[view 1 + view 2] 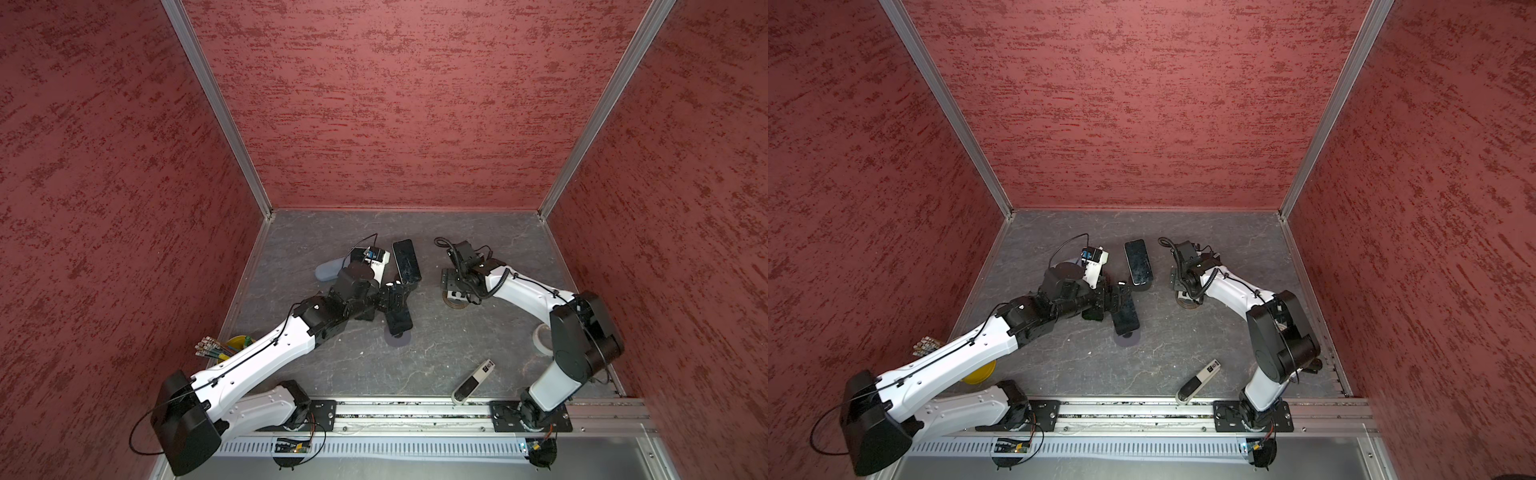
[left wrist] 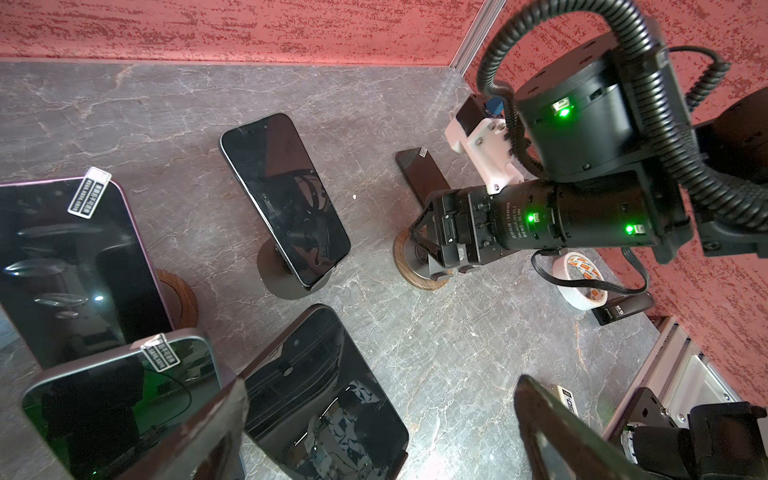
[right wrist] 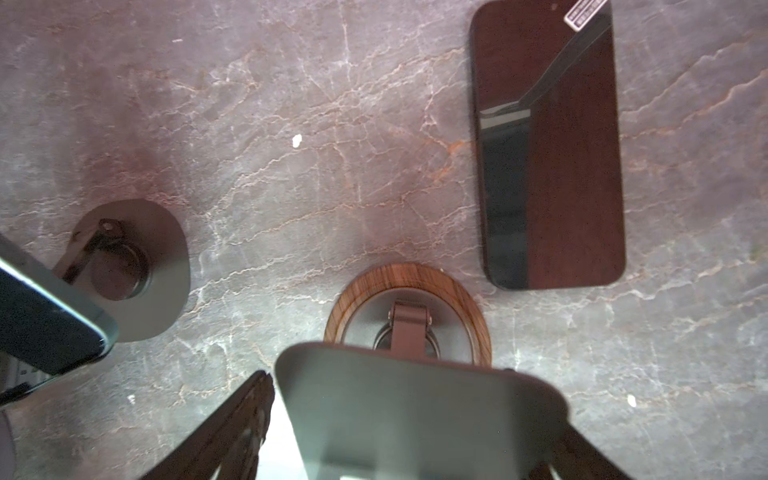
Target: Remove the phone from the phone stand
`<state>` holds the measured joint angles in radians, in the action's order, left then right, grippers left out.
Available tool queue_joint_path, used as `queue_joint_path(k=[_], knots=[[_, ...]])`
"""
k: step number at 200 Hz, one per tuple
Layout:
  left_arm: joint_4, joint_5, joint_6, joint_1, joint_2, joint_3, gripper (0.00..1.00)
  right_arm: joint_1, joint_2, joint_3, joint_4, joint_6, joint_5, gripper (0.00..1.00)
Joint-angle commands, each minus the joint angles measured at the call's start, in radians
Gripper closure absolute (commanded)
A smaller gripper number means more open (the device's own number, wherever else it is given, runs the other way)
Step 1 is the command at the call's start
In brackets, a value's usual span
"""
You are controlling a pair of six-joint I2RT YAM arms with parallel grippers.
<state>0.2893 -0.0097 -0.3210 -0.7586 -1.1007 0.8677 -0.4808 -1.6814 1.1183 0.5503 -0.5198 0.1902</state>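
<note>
In the right wrist view the grey plate of a wood-rimmed phone stand (image 3: pixel 340 307) is empty. My right gripper (image 3: pixel 386 374) straddles that plate, open, with a bright gap between one finger (image 3: pixel 232 428) and the plate's edge. In both top views the right gripper (image 1: pixel 453 286) (image 1: pixel 1179 284) covers this plate above the stand's base (image 1: pixel 457 305). My left gripper (image 2: pixel 382 384) (image 1: pixel 399 297) hangs wide open over a dark phone (image 2: pixel 328 399), holding nothing.
A black phone (image 1: pixel 406 261) rests on a dark stand, and a phone (image 3: pixel 548 141) lies flat on the table. Two stickered phones (image 2: pixel 70 266) (image 2: pixel 120 399) are near the left gripper. A tape roll (image 1: pixel 542 338), a white remote (image 1: pixel 473 381) and a yellow pen cup (image 1: pixel 235 345) stand near the edges.
</note>
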Motion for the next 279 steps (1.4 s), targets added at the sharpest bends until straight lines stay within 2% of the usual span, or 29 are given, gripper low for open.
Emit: queue_joint_path(k=[1,55,98,138,179,279], knots=[[-0.007,-0.015,0.010,-0.005,0.013,-0.013,0.01,-0.015,-0.024,0.040,0.020,-0.014,0.049,0.16],[-0.010,-0.019,0.013,-0.005,0.012,-0.015,0.00,-0.022,-0.050,0.064,0.036,0.001,0.079,0.23],[-0.005,-0.023,0.017,-0.005,0.012,-0.015,0.00,-0.021,-0.057,0.079,0.028,0.027,0.074,0.36],[0.003,-0.028,0.018,-0.005,0.018,-0.015,0.00,-0.017,-0.079,0.120,0.011,0.075,0.062,0.37],[0.019,-0.047,0.019,-0.005,0.028,-0.015,0.01,0.010,-0.133,0.242,0.001,0.128,0.013,0.38],[0.051,-0.110,0.028,-0.005,0.045,-0.004,0.00,0.085,-0.390,0.577,0.014,0.202,-0.058,0.38]])
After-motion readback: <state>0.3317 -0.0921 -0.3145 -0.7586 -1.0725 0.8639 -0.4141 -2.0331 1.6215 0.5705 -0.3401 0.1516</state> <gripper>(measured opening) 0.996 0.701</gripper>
